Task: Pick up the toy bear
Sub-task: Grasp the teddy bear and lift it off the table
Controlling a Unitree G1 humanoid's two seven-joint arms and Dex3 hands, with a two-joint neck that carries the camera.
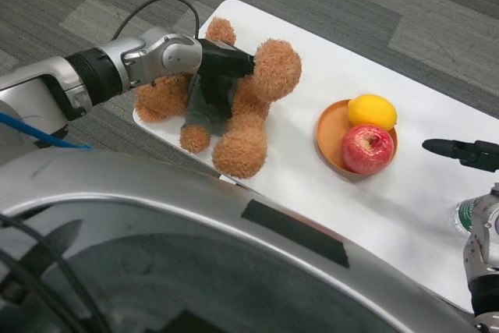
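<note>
Toy bear (242,115) is lying on its back at the surface's (312,216) 10 o'clock corner, not lifted yet. Near to far: right hand (468,150) is waiting at 3 o'clock, only partly in frame, fingers pointing left — can't tell if it's open or closed. Orange bowl (331,134) with apple (366,148) and lemon (372,110) is sitting just right of centre. Left hand (222,64) is pressing onto the bear's lower torso, near the legs; whether the fingers are closing is unclear. Grasp and lift look outstanding.
</note>
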